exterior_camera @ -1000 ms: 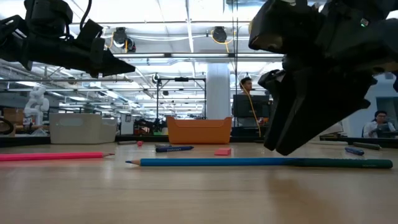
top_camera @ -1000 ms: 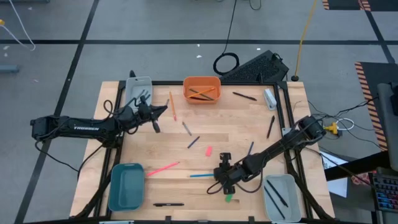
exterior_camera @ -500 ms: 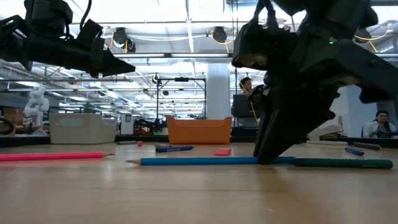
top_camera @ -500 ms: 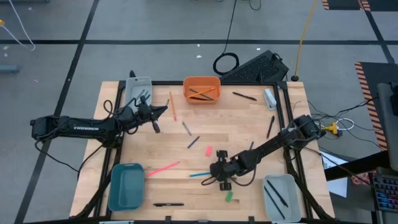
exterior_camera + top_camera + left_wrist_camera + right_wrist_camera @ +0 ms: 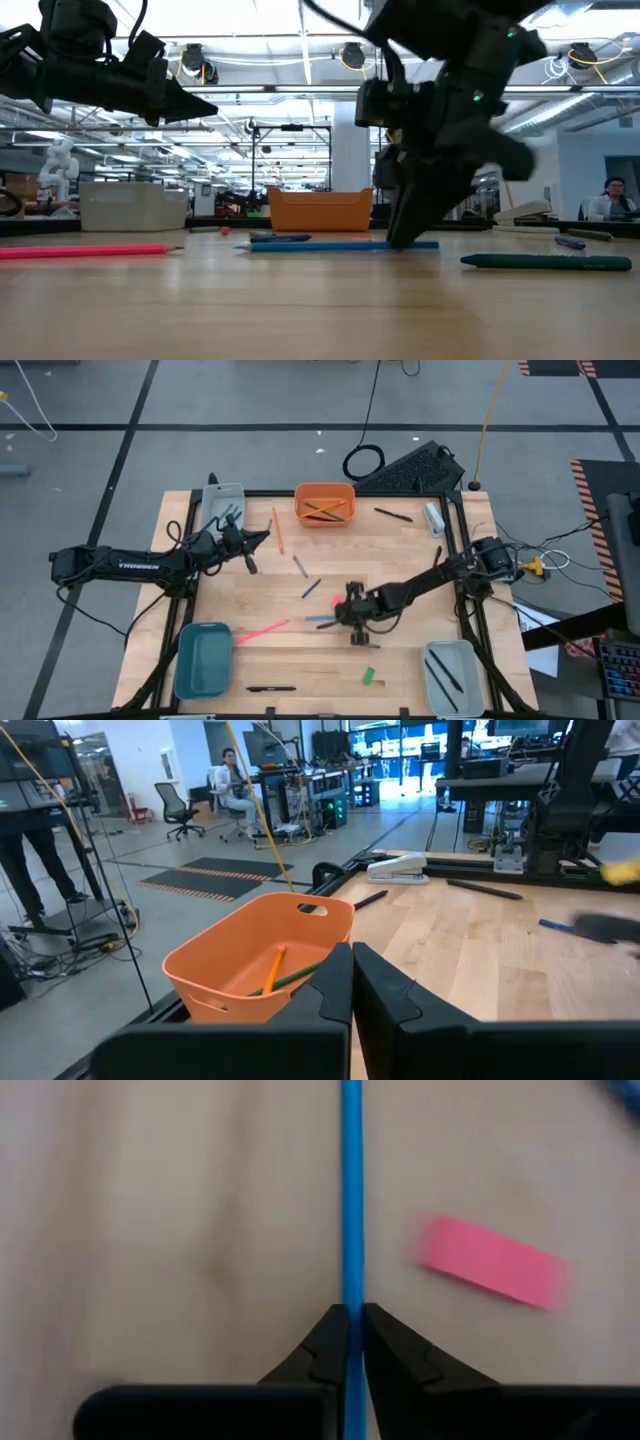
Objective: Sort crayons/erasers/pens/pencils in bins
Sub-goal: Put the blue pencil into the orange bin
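The left gripper point(image 5: 262, 537) waits closed and empty above the worktop point(image 5: 400, 550), near the orange bin point(image 5: 324, 504). The right gripper point(image 5: 347, 618) pinches the blue pencil point(image 5: 351, 1200) just beside the pink eraser point(image 5: 491, 1261). The thin pencil could rotate or slip from this narrow pinch. The writing "TROSSEN" is readable on the left arm.

The right gripper point(image 5: 352, 622) sits mid-table with a pencil point(image 5: 322, 619) between its fingers, jutting out to its left. An eraser point(image 5: 336, 602) lies just behind it; another eraser point(image 5: 368, 675) lies nearer the front edge, well apart
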Tool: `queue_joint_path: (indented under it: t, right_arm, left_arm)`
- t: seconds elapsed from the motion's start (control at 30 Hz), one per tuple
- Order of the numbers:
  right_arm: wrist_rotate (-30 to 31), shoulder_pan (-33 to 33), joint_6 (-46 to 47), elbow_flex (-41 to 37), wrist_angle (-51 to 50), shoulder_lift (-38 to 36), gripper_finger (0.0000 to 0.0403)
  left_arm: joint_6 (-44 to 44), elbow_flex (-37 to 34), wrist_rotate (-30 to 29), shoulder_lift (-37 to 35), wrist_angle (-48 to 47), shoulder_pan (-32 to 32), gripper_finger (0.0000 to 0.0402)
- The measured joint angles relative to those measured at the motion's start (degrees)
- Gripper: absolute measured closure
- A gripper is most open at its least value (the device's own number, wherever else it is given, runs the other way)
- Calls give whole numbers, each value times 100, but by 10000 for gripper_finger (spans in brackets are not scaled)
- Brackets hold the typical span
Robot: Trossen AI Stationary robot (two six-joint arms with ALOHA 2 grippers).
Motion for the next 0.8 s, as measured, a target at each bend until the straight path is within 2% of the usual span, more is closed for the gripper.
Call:
queue_joint_path:
  t: [0.23, 0.43, 0.57, 0.8]
  right_arm:
    - [24, -650, -572, 3, -204, -1016, 384]
    - [273, -1858, -1593, 5, -190, -1687, 384]
    - [167, -2859, -2526, 5, 263, -1659, 384]
    - [-764, -4232, -3945, 271, 1499, -978, 384]
  left_arm:
    - [-26, 2, 0, 0, -11, 0, 382]
    - [-15, 0, -2, 0, -9, 6, 396]
    - [-32, 0, -2, 0, -8, 6, 395]
    - [-209, 0, -4, 24, -74, 9, 385]
